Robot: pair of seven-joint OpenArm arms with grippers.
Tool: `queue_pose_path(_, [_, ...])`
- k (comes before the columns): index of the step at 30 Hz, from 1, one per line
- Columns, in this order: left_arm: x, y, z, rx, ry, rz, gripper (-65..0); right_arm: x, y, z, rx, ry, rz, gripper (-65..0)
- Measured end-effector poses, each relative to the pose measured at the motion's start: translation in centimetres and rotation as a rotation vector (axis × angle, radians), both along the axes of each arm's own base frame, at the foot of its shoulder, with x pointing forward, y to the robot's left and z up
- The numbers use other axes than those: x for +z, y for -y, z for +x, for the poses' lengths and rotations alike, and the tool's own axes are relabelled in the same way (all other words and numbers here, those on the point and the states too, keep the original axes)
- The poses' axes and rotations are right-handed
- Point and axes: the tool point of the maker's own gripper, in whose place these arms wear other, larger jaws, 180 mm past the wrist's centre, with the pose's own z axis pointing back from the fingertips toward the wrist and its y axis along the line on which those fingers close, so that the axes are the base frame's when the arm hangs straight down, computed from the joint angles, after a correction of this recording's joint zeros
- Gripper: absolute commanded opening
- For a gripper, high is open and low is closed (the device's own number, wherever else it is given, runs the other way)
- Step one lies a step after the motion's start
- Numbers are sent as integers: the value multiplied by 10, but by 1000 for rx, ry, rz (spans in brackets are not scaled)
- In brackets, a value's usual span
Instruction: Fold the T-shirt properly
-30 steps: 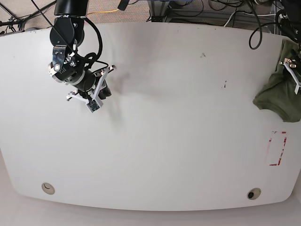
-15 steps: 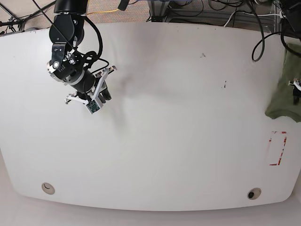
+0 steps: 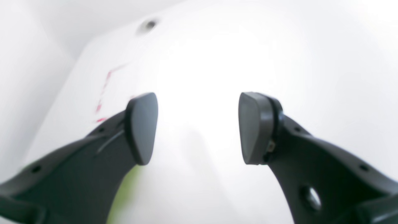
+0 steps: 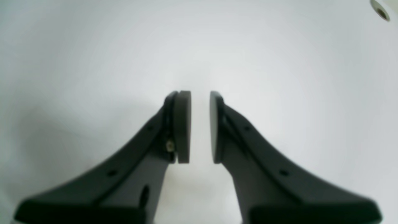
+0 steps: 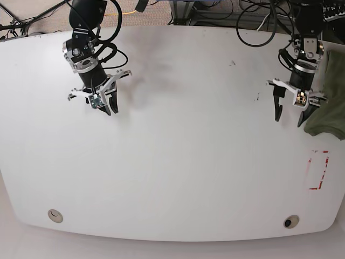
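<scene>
The olive-green T-shirt (image 5: 330, 117) lies bunched at the table's right edge, partly cut off by the frame. Just left of it my left gripper (image 5: 289, 117) points down at the bare white table (image 5: 178, 151), open and empty. In the left wrist view the left gripper (image 3: 199, 127) holds nothing between its pads, and a green sliver of T-shirt (image 3: 124, 193) shows beside one finger. At the far left my right gripper (image 5: 107, 107) hangs over bare table; in the right wrist view the right gripper (image 4: 200, 127) stands open by only a narrow slit and is empty.
A red tape rectangle (image 5: 318, 170) marks the table near its right edge, below the shirt. Round holes sit at the front right (image 5: 291, 222) and front left (image 5: 54, 216). Cables run along the back edge.
The left arm has come in from the right edge and now stands left of the shirt. The right arm has moved only slightly and turned its fingers a little.
</scene>
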Motion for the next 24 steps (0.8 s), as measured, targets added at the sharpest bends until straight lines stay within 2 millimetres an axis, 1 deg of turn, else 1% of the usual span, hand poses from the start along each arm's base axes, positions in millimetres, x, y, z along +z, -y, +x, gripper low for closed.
queue_pose_path(1, [-1, 5, -10, 3, 18, 3, -279, -3, 7, -9, -25, 5, 7, -552])
queue_pose_path(2, [-4, 8, -18, 14, 17, -8, -279, -1, 5, -14, -22, 30, 34, -553])
queue_pose_path(4, [-24, 18, -44, 15, -58, -10, -279, -14, 10, -34, -54, -2, 44, -555])
queue_pose_path(5, [-27, 24, -57, 16, -79, -17, -279, -24, 12, -48, -65, -45, 30, -555])
queue_pose_path(6, [-26, 30, -66, 8, -82, -32, -279, -26, 12, -59, -69, -57, 29, -555])
queue_pose_path(8, [-15, 43, -88, -8, -67, -50, -279, -21, 9, -79, -80, -52, 73, -555])
queue_pose_path(9, [-15, 46, -98, -12, -84, -57, -279, -18, 8, -90, -95, -40, 122, -555])
queue_pose_path(11, [-24, 51, -127, 8, -161, -64, -279, -21, 10, -109, -112, -68, 161, -555])
queue_pose_path(13, [-28, 59, -161, 24, -230, -89, -279, -27, 19, -138, -159, -117, 166, -555])
queue_pose_path(15, [-32, 67, -188, 22, -294, -107, -279, -23, 19, -161, -180, -120, 211, -555])
queue_pose_path(17, [-37, 71, -214, 23, -360, -113, -279, -25, 17, -181, -194, -155, 239, -555])
queue_pose_path(18, [-40, 73, -224, 23, -394, -116, -279, -27, 17, -193, -206, -184, 246, -556])
queue_pose_path(21, [-45, 81, -248, 7, -449, -138, -279, -30, 18, -221, -245, -240, 282, -556])
queue_pose_path(23, [-55, 82, -263, 14, -497, -147, -279, -33, 18, -241, -283, -273, 332, -556])
queue_pose_path(24, [-64, 83, -273, 20, -533, -152, -279, -38, 17, -250, -291, -300, 338, -556])
